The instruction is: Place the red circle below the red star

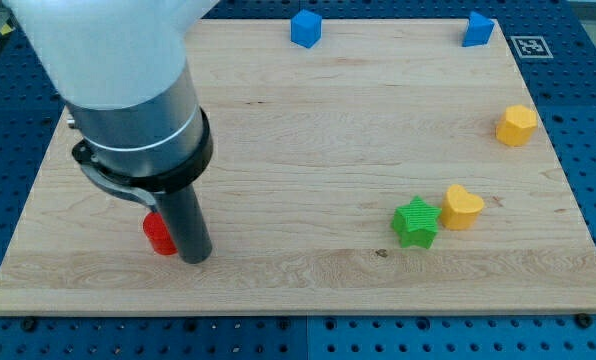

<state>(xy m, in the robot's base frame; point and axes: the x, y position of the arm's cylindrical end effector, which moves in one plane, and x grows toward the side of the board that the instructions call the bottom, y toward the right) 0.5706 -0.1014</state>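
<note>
The rod's tip (195,258) touches a partly hidden red block (159,235) near the bench's (308,130) bottom-left corner; there are no fingers. No red star shows.

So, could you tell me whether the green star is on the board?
On: the green star sits flat on the wooden board.
</note>
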